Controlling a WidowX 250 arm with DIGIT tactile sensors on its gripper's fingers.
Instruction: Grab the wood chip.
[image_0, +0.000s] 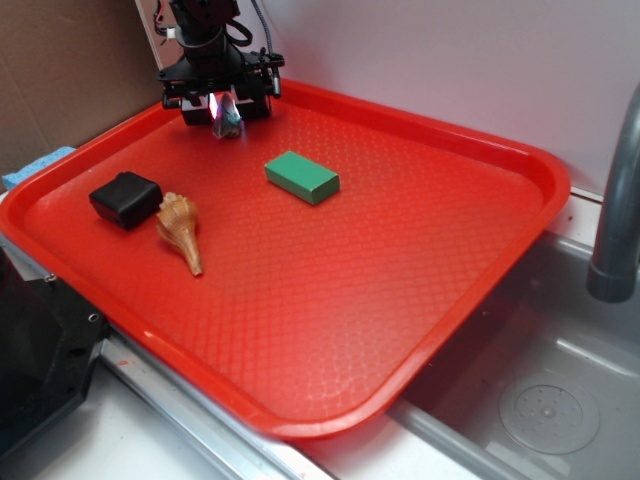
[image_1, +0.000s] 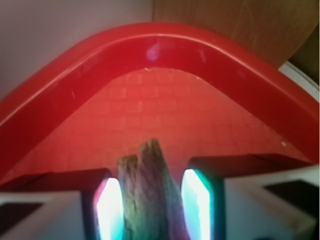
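Gripper (image_0: 226, 113) down at the tray's far left corner, closed on the wood chip (image_0: 228, 124). Wrist view: two pale glowing fingertips (image_1: 109, 207), one each side of the wood chip (image_1: 147, 192), pressing its flanks; gap only as wide as the chip. Chip: one piece, rough fibrous grain, grey-brown with a greenish cast on the left face, jagged top narrowing to a blunt point aimed at the corner rim. Cannot tell whether the chip's lower end touches the tray or sits just above it. Tray (image_0: 520, 165): one, red moulded plastic, rounded corners, raised smooth glossy rim, floor embossed with a fine brick-like grid. In the wrist view, tray (image_1: 210, 55) rim curving round the corner just beyond the chip. Loose on the tray, three more items, one of each: green block (image_0: 301, 176), flat rectangular slab, matte, sharp edges, near the middle toward the far edge; black block (image_0: 125, 198), rounded corners, dull finish, by the left edge; seashell (image_0: 179, 228), tan spiral, ribbed bulbous head tapering to a long thin tip pointing at the near edge, just beside the black block, contact unclear. Green block well apart from both. Off the tray: grey metal sink (image_0: 560, 390) with round drain at right, grey faucet pipe (image_0: 618, 215) upright above it, brown cardboard (image_0: 60, 70) behind the left side, blue sponge (image_0: 35, 165) corner showing at the left rim.
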